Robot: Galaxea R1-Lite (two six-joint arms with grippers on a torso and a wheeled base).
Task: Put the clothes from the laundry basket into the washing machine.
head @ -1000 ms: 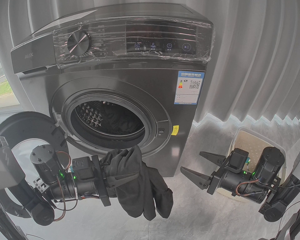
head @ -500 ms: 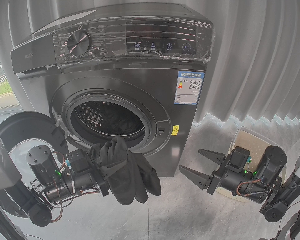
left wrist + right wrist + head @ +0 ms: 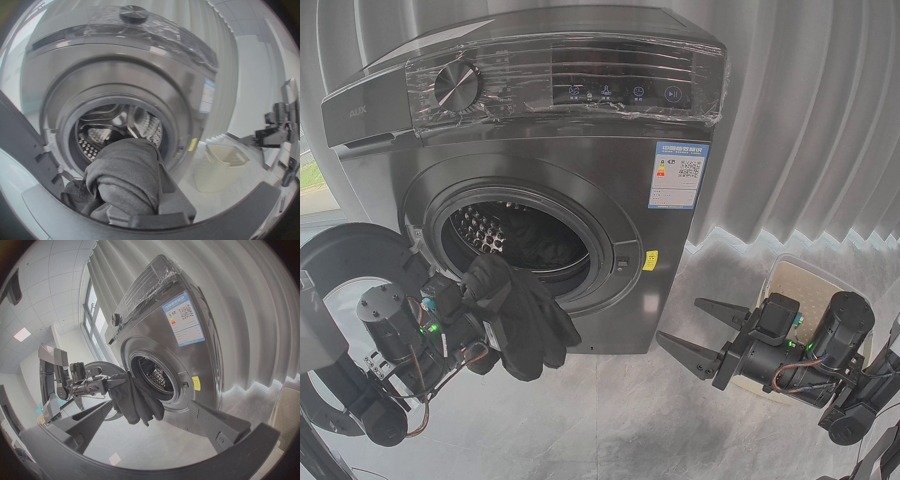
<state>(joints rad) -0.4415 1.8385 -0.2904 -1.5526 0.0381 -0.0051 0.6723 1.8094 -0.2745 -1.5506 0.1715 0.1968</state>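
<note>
Cloth hanging loose is the main risk: the left hand (image 3: 486, 295) is clamped on a dark garment (image 3: 534, 331) just in front of the lower left rim of the drum opening (image 3: 519, 240) of the washing machine (image 3: 550, 162), and most of the fabric droops below that rim toward the floor. If the hand lets go before the bundle is well inside, the tail would likely drape over the lip, catch on the seal, or slide out onto the floor. The open door (image 3: 337, 262) stands just left of the arm, so a swing leftward could knock it. The right hand (image 3: 682, 324) hovers well to the right, jaws spread and empty, near the laundry basket (image 3: 794, 281), whose visible part shows no clothes.
</note>
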